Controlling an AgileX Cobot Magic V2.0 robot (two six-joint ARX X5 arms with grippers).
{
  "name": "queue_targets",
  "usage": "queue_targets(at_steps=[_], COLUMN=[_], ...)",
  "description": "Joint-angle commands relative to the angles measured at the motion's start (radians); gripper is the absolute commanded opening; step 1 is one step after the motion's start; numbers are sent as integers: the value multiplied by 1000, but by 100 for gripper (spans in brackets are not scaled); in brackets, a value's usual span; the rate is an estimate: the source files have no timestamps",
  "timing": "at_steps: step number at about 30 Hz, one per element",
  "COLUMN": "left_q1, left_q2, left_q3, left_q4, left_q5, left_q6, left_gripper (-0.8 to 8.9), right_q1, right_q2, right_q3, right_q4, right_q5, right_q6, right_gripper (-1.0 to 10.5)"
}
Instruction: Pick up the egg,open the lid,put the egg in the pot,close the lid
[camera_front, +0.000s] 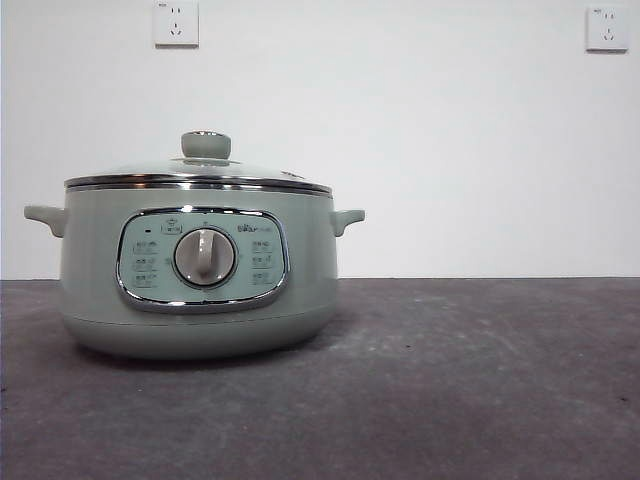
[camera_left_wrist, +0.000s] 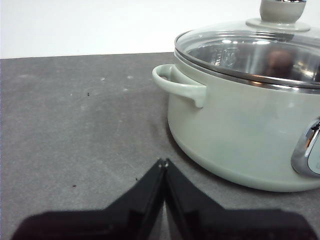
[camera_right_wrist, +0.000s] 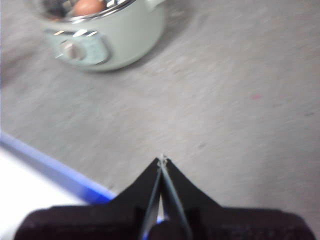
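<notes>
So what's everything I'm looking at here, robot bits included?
pot: one, pale green, on the grey table, left of centre in the front view.
lid: one, glass with chrome rim and green knob, sitting on the pot.
egg: one, reddish-brown, inside the pot under the lid.
table: one, dark grey, under the pot.
wall sockets: two, white, high on the white wall.
left gripper: one, black, fingers shut, empty, beside the pot.
right gripper: one, black, fingers shut, empty, away from the pot.

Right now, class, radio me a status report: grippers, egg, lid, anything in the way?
Left gripper shut, empty, beside pot. Right gripper shut, empty, clear of pot. Egg in pot, lid on. Nothing blocking.
</notes>
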Motion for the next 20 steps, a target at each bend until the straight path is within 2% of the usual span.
queue_targets(at_steps=[1,6,10,12,15,20], left_q1=[4,4,4,4,4,4], left_q2=[-1,-1,-1,-1,-1,-1], left_q3=[-10,-10,-10,-10,-10,-10], left_q4=[6,6,6,6,6,6], left_q5=[-3,-3,-3,-3,-3,-3], left_q6=[-6,-6,-6,-6,-6,-6], left_gripper=[-4,-4,-4,-4,-4,-4], right_q1=[-79,-322,-561,-615,-661,-690], right_q2=[-16,-70,-203,-256,-323,-414], right_q3=[-10,-37,-233,-340,-496,-739], right_q4=[62,276,568,678,817,963], right_q5=[16,-27,-180,-214,-219,-219], right_q6=[-35,-106,-240,-263,-257,-256], right_gripper=[1,1,1,1,1,1])
